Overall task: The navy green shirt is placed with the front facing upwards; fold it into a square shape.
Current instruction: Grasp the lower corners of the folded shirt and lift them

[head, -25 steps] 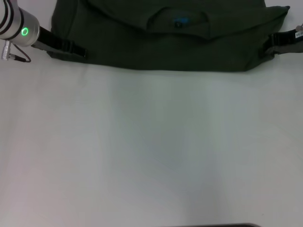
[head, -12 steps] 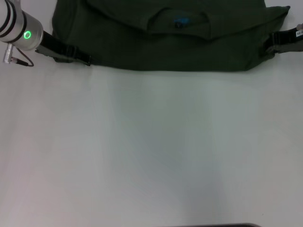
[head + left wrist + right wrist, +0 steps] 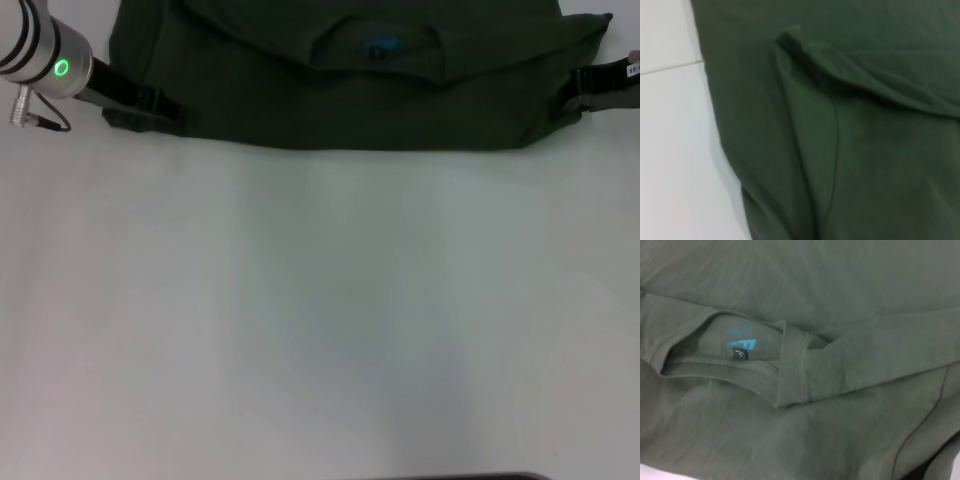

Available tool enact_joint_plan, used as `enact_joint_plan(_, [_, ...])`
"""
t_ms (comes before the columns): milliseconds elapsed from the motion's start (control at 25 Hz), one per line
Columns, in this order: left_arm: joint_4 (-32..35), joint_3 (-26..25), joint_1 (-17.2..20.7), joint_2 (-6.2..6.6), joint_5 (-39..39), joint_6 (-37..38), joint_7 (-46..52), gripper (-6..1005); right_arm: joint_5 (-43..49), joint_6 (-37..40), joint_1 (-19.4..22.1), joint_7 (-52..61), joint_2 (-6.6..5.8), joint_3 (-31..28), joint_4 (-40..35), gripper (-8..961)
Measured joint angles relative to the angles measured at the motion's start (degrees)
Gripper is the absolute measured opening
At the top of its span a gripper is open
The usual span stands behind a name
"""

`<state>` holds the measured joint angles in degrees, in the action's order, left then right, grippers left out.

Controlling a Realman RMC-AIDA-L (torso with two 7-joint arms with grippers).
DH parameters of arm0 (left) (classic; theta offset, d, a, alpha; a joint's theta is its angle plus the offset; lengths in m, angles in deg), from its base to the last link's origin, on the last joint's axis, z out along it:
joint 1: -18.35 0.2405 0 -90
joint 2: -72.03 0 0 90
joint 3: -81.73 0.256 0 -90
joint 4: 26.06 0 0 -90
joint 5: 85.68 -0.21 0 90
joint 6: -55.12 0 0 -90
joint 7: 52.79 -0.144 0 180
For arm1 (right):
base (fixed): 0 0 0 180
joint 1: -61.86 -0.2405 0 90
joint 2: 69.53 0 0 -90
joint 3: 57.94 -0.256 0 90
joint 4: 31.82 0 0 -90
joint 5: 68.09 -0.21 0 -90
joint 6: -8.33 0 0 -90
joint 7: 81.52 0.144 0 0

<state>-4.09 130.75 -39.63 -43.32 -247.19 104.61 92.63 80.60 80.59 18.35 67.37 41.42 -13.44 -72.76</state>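
**Head view: both grippers working the shirt's near corners**

Head view is showing the navy green shirt (image 3: 340, 80) lying across the far edge of the white table (image 3: 320, 320), around 12 o'clock, with its collar and blue neck label (image 3: 380, 46) facing up. The left gripper (image 3: 160, 108) is sitting at the 10 o'clock corner and the right gripper (image 3: 572, 100) at the 2 o'clock corner, probably placed to carry the near edge evenly into a fold. Whether either gripper is clamping cloth I cannot tell. Nothing is blocking the fold path; loose ridges near the sleeve could be bunching.
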Motion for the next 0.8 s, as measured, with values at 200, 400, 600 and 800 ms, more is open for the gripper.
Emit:
enact_joint_plan(200, [0.0, 2.74, -0.25, -0.33, -1.83, -0.34, 1.84, 801, -0.01, -0.04, -0.03, 0.0, -0.04, -0.18, -0.4, 45])
enact_joint_plan(400, [0.01, 4.02, -0.49, -0.4, -2.06, -0.12, 2.17, 635, -0.05, 0.03, 0.08, 0.0, -0.04, -0.21, -0.67, 46])
enact_joint_plan(600, [1.29, 4.62, -0.02, -0.79, -2.06, 0.45, 2.34, 414, -0.13, 0.06, 0.29, 0.0, -0.1, -0.2, -0.67, 45])
enact_joint_plan(800, [3.51, 4.83, 0.8, -1.11, -2.06, 1.68, 2.53, 233, -0.16, 0.03, 0.44, 0.0, -0.2, -0.2, -0.73, 45])
